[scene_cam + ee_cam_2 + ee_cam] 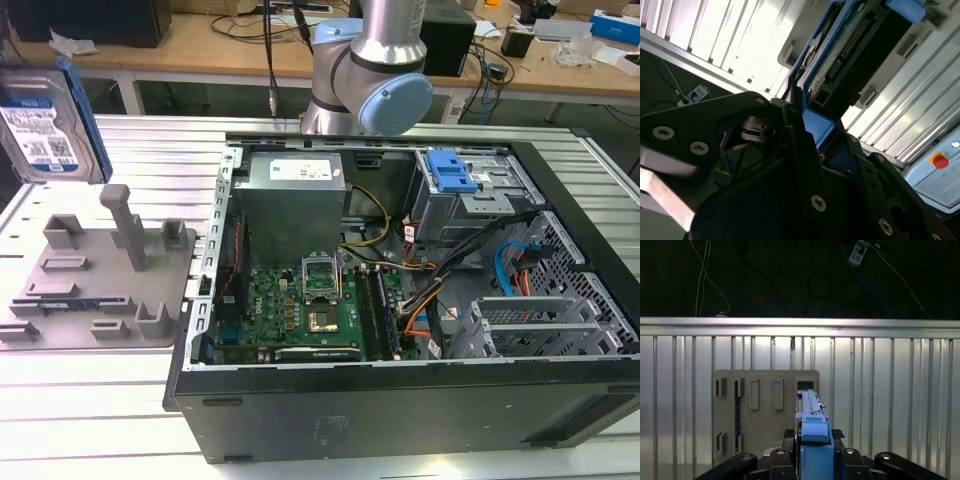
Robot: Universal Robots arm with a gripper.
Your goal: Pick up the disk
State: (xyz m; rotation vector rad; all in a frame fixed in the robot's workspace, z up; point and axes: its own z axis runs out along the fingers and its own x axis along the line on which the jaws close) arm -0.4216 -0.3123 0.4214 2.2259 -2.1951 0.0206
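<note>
The flat silver metal disk (42, 128) with white-and-blue label and blue side rails is seen upper left in the exterior view. It is gripped edge-on by the black gripper (815, 452), above the grey plastic holder (100, 285).

Blue-railed disk (45, 125) upright, aloft

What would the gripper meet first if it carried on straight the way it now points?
Probably the grey holder: in the first wrist view the gripper, shut on the disk, points down at it, the disk leading, though the depth between them is unclear.
</note>
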